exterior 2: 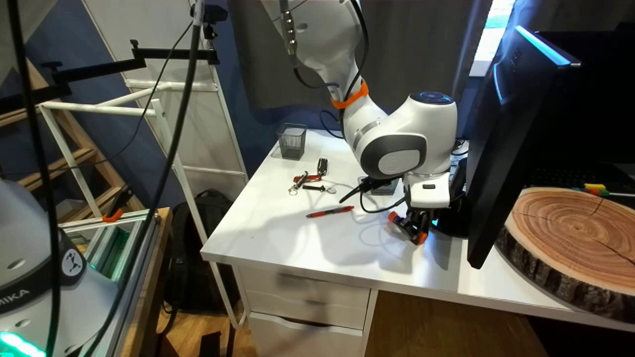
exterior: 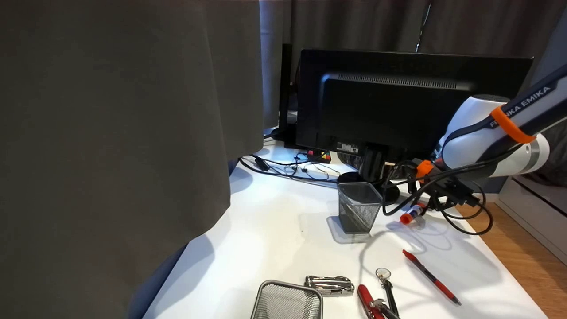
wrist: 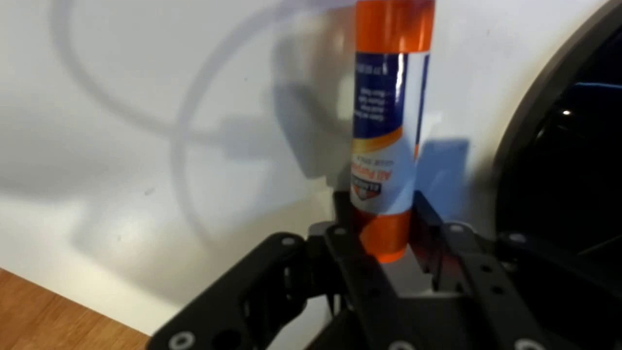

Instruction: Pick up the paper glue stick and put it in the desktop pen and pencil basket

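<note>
though aslant, glue stick (wrist: 386, 131) between gripper fingers (wrist: 426, 231)

The tool (wrist: 380, 214) clasps the glue stick (wrist: 386, 131) by one orange end over the tabletop (wrist: 126, 160), near a black disc (wrist: 568, 170) and not far from the tabletop's visible edge, past which wooden floor (wrist: 58, 318) shows.

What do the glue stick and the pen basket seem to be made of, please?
The glue stick looks like glossy plastic: one orange end shows highlights. The pen basket is probably metal, dark grey, judging by its fine see-through mesh; whether painted is unclear.
</note>
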